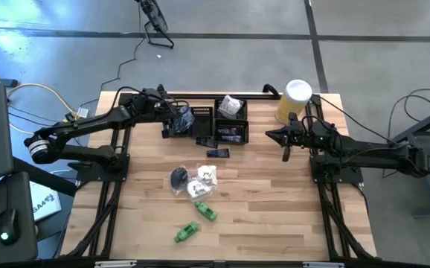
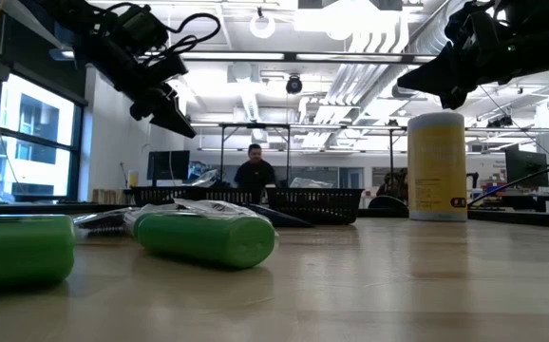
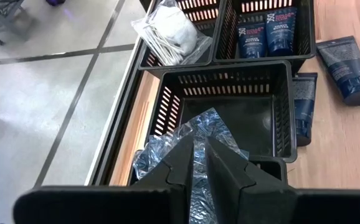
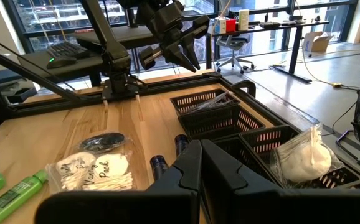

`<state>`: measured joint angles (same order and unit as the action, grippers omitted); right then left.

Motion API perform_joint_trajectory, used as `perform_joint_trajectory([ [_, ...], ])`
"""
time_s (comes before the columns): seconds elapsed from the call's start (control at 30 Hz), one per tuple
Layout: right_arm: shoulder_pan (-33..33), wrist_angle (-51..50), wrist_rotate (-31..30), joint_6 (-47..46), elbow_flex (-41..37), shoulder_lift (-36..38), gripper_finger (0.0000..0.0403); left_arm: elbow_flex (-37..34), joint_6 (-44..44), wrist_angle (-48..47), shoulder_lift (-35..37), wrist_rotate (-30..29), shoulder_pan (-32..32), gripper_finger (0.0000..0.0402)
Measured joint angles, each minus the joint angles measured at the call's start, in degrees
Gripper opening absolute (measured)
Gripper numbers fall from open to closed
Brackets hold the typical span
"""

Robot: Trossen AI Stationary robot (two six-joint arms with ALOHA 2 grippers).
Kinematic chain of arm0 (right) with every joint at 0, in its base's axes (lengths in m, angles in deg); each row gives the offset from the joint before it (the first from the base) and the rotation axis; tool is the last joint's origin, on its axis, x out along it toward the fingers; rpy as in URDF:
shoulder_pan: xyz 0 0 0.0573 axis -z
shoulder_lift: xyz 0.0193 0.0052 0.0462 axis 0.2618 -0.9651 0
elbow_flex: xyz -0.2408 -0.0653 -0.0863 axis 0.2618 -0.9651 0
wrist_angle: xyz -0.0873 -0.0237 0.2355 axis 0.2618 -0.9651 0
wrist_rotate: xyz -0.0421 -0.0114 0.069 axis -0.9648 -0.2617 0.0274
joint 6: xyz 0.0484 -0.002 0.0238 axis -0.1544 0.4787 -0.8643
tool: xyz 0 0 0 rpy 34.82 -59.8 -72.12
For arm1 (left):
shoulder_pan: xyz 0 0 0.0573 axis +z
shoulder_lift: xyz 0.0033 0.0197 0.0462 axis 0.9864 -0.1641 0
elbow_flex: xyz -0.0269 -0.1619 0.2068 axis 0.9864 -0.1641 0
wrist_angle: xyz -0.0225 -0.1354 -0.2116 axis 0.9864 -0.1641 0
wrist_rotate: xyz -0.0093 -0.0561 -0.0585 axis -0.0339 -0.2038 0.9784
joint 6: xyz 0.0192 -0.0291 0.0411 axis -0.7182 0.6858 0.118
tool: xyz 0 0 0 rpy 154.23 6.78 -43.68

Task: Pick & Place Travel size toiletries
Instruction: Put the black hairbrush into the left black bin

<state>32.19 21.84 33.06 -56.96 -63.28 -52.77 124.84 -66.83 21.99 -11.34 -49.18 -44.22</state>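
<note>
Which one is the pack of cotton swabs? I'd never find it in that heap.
Start at the loose pile of toiletries in the middle of the wooden table. The cotton swab pack lies at the pile's top right edge, beside the round black piece. It is a clear pouch full of thin white sticks.

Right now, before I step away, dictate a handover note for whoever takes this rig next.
Left tool: over a black tray, clear packet at its tip; grip unclear.
Right tool: shut, empty, by the yellow cylinder.
Done: white sachet and navy tubes in neighbouring trays.
To do: green tubes, white sachets, round black piece, navy tubes on the table.
</note>
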Motion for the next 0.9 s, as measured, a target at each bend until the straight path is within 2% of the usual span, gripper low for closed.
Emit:
perform_joint_trajectory([
  [0.23,0.0,-0.1,0.0,0.1,0.0,0.0,0.0002,0.0,-0.1,2.6,0.0,2.0,-2.3,0.0035],
  [0.37,0.0,-0.9,0.0,0.1,0.0,0.0,0.0002,0.0,-1.8,4.3,0.0,-1.3,-8.8,0.0035],
  [0.5,0.0,-1.3,0.0,0.1,0.0,0.0,0.0002,0.0,-1.2,1.8,0.0,-4.4,-15.2,0.0035],
  [0.7,0.0,-1.3,0.0,0.1,0.0,0.0,0.0002,0.0,3.8,-3.2,0.0,-5.4,-23.9,0.0035],
  [0.9,0.0,-1.3,0.0,0.1,0.0,0.0,0.0002,0.0,8.8,-5.5,0.0,-12.5,-32.2,0.0035],
])
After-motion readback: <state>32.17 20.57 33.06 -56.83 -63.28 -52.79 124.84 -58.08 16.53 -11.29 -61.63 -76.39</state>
